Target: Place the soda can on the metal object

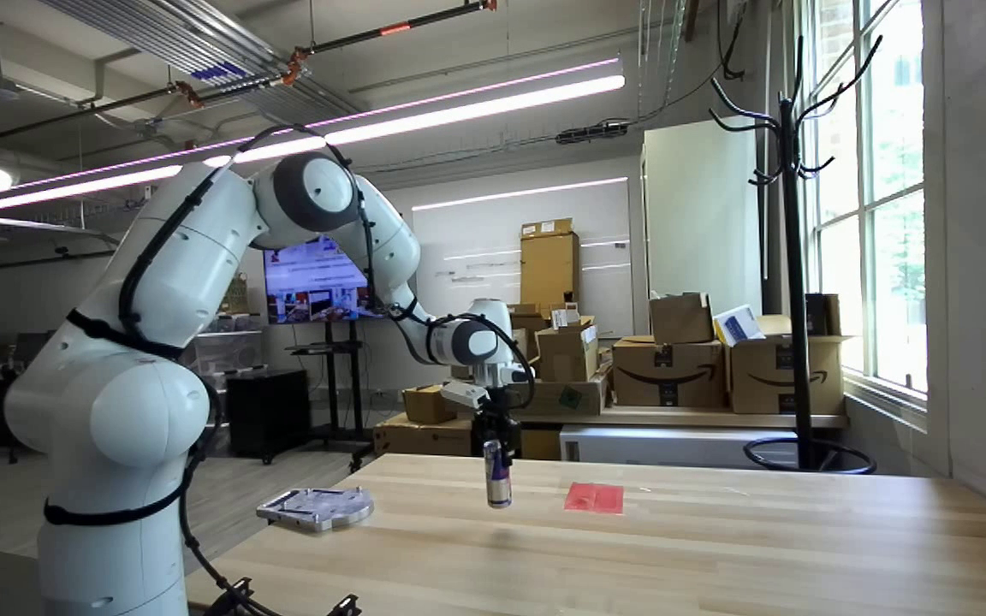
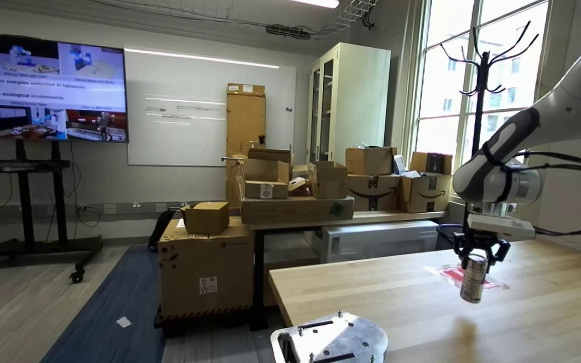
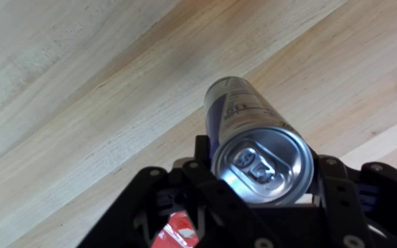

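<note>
The soda can [image 1: 498, 486] is slim, with a blue-purple and silvery body. My gripper [image 1: 501, 435] is shut on its upper part and holds it above the wooden table, with a shadow below. In an exterior view the can [image 2: 473, 283] hangs slightly tilted between the fingers of the gripper [image 2: 479, 259]. In the wrist view the can's silvery top [image 3: 264, 167] sits between the black fingers of the gripper [image 3: 258, 155]. The metal object [image 1: 318, 506], a flat silvery plate, lies at the table's edge near the robot base. It also shows in an exterior view [image 2: 343, 339], apart from the can.
A flat red item [image 1: 594, 498] lies on the table [image 1: 715, 547] beside the can. Small bolts stick up from the metal plate. A black coat rack [image 1: 792, 257] and cardboard boxes [image 1: 668, 372] stand behind the table. Cables run along the arm to the table's near edge.
</note>
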Robot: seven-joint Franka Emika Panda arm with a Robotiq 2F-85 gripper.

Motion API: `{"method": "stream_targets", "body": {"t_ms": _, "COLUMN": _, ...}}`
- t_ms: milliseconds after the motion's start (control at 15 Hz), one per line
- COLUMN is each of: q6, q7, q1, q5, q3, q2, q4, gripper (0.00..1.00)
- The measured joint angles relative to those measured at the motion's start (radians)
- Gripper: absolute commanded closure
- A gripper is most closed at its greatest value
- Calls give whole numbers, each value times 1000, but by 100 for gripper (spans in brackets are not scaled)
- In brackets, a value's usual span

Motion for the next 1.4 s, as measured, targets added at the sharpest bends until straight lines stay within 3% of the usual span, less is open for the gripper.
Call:
{"method": "stream_targets", "body": {"t_ms": 267, "q6": -5, "q7": -4, "q1": 42, "q5": 0, "q3": 33, "q2": -182, "q4": -96, "gripper": 67}}
{"method": "stream_targets", "body": {"t_ms": 600, "q6": -34, "q7": 2, "q1": 165, "q5": -9, "q3": 112, "q2": -318, "q4": -144, "gripper": 67}}
{"method": "stream_targets", "body": {"t_ms": 1000, "q6": -69, "q7": 61, "q1": 337, "q5": -90, "q3": 225, "q2": -330, "q4": -131, "gripper": 67}}
{"method": "stream_targets", "body": {"t_ms": 1400, "q6": -100, "q7": 89, "q1": 422, "q5": -163, "q3": 267, "q2": -282, "q4": -79, "gripper": 67}}
